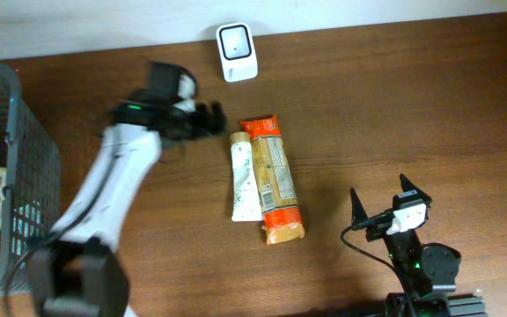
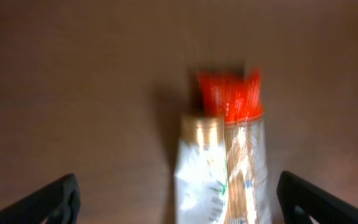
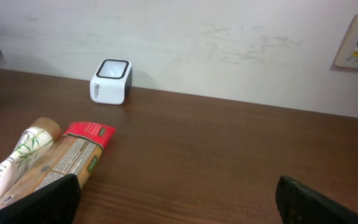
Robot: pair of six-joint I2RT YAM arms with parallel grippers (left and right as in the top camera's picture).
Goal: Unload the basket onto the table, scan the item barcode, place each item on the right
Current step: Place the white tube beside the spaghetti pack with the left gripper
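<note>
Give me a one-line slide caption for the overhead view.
Left gripper open near white tube and orange-ended packet lying side by side; scanner beyond them, right gripper open, apart.

Dark wooden table point(image 1: 429, 114) against a white wall point(image 3: 241, 43) (faintly scuffed)

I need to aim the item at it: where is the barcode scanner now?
In the overhead view the white scanner stands at the far side, slightly left of centre, close to the wall, beyond the tube and orange packet.
</note>
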